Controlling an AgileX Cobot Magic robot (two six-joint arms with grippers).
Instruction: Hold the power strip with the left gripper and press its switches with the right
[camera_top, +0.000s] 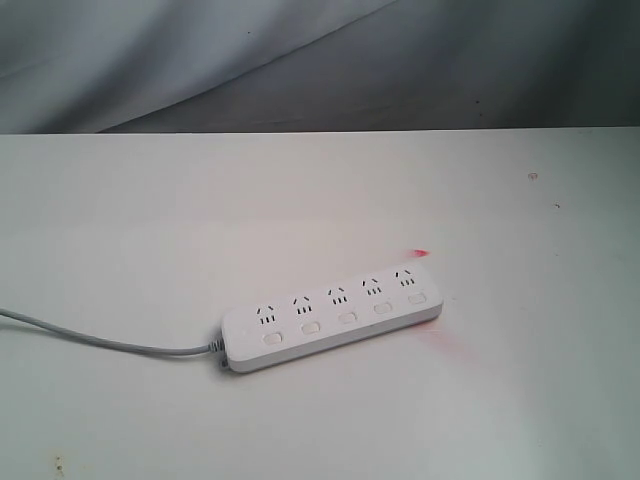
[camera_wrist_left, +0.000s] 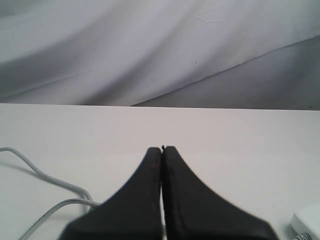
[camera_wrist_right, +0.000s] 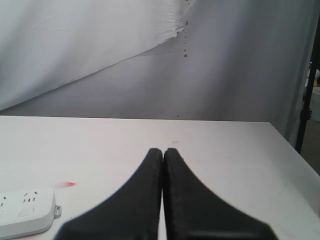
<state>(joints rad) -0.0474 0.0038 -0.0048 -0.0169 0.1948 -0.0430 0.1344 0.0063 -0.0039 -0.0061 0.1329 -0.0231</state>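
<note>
Your left gripper (camera_wrist_left: 162, 148) and right gripper (camera_wrist_right: 162, 150) both sit pinched together, empty, one off each end of the power strip (camera_top: 335, 315). It lies flat on the table (camera_top: 500, 200), switches (camera_top: 346, 318) up, untouched; the left must open to hold it.

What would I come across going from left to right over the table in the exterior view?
grey cord → power strip → small mark on the tabletop, far right
</note>
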